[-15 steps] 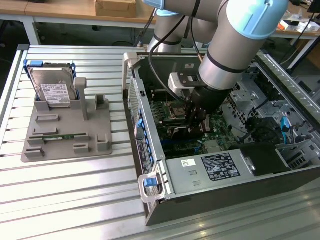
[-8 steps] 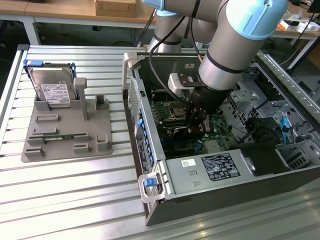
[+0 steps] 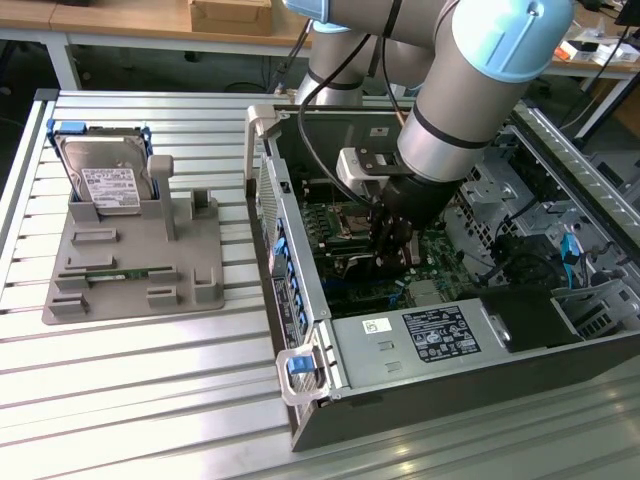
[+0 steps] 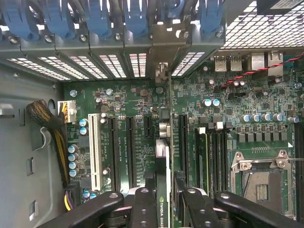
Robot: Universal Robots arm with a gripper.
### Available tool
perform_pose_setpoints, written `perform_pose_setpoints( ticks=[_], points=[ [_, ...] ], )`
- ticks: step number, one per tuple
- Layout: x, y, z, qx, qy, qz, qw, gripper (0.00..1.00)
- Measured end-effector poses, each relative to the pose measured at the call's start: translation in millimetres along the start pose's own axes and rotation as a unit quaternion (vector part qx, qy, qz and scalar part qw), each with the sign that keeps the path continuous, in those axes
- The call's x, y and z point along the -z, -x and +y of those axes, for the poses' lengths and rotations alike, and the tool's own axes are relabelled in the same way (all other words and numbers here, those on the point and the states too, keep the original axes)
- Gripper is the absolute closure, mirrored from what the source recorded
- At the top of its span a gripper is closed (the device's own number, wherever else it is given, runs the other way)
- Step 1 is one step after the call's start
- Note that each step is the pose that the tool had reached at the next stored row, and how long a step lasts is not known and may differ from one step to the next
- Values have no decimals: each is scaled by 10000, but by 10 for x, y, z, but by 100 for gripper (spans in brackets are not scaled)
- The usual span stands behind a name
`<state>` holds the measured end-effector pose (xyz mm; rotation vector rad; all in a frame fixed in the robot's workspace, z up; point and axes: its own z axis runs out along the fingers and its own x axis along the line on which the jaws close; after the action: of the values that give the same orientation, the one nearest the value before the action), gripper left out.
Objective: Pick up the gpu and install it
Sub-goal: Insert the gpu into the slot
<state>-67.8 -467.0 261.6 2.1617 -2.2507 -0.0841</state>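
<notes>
A: Figure, exterior view. What holds what?

B: The open computer case (image 3: 330, 400) lies on its side on the slatted aluminium table (image 3: 150, 400). Inside it sit the green motherboard (image 3: 345, 225), a silver-grey power supply (image 3: 440, 335) with a black label at about 5 o'clock of the board, and a metal drive cage (image 3: 510, 190) at about 3 o'clock. At 9 o'clock of the case, well apart from it, a grey fixture tray (image 3: 130, 255) carries the silver hard drive (image 3: 105, 180), standing tilted in its cradle, and a thin green memory stick (image 3: 125, 275) lying in a slot nearer the tray's front.

A: And the arm?

B: The arm (image 3: 480, 90) reaches down into the case; its gripper (image 3: 392, 262) hangs just over the motherboard near the middle of the case.

A: Wrist view. Where is the gpu, and how does it look?

B: The gpu (image 4: 161, 156) stands edge-on between the two black fingers (image 4: 142, 209): a slim dark card seen along its top edge, with white lettering near the gripper and a silver bracket end toward the rear wall of the case. It lies in line with the expansion slots (image 4: 130, 149), between the neighbouring black slots, at 9 o'clock of the empty CPU socket (image 4: 259, 183). Whether its edge is seated in a slot cannot be told.

A: State of the claw?

B: Partly closed, the fingers clamped on the card's two faces.

A: Other contents in this view?

B: Blue slot latches (image 4: 97, 19) line the rear wall at 12 o'clock; a sleeved cable bundle (image 4: 50, 123) lies at 9 o'clock of the board.
</notes>
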Motion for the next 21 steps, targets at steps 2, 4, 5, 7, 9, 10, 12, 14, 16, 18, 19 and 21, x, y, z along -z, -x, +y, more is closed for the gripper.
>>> perform_pose_setpoints(
  ticks=[2,4,5,7,9,10,12,14,16,18,19,21],
  points=[
    [3,-1,0,0,2,4,10000,61],
    [5,-1,0,0,2,4,10000,54],
    [65,1,4,0,2,5,10000,54],
    [254,44,15,0,1,6,10000,54],
    [292,128,21,0,1,4,10000,62],
    [297,142,21,0,1,3,10000,62],
    [327,170,23,1,1,4,10000,81],
    [375,173,21,0,1,4,10000,87],
    [469,181,24,1,1,4,10000,87],
    [510,189,26,1,1,3,10000,87],
    [561,205,30,0,1,4,10000,87],
    [613,227,33,1,1,4,10000,87]
  ],
)
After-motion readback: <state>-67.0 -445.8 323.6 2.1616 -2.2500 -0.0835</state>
